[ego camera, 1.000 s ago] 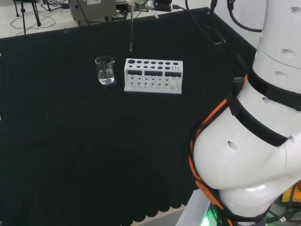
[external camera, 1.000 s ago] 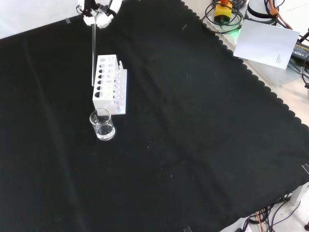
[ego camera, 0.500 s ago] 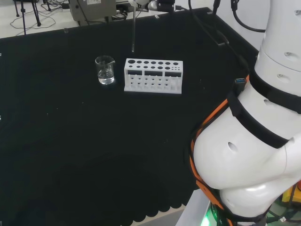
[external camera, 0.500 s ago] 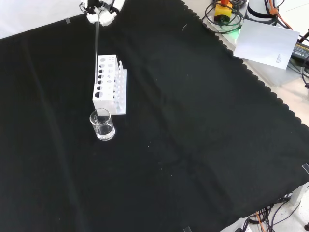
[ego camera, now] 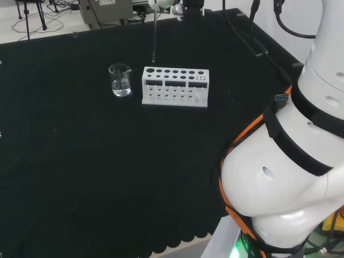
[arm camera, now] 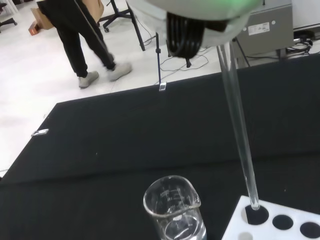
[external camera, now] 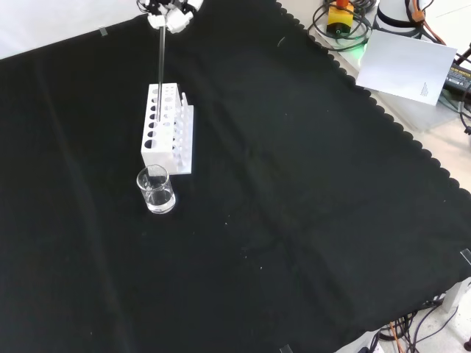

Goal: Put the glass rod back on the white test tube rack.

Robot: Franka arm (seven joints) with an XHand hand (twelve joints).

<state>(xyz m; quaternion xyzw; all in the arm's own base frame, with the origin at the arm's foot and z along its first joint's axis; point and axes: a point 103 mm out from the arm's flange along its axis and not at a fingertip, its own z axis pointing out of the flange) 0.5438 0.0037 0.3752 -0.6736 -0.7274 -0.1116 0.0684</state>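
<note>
The step in hand is lining the glass rod [external camera: 160, 70] up over a hole of the white test tube rack [external camera: 168, 129] before lowering it in. In the front view the hand [external camera: 171, 11] sits at the top edge, left of centre, its fingers curled round the rod's upper end, and the rod hangs nearly upright from it. In the head view the rod [ego camera: 154, 35] ends just above the rack's [ego camera: 175, 86] left end, in the upper middle of the frame. The wrist view shows the rod's [arm camera: 239, 125] tip at the rim of the end hole in the rack [arm camera: 280, 220], nearest the beaker [arm camera: 173, 210]; whether it has entered I cannot tell. The beaker [external camera: 156, 189] stands just beside the rack, below it in the front view.

The next move calls for a straight descent, keeping the rod upright so the tip does not catch the rim, then letting go.

Against 1 s ago, the rod has shifted right in the head view, still just above the rack's left end.
</note>
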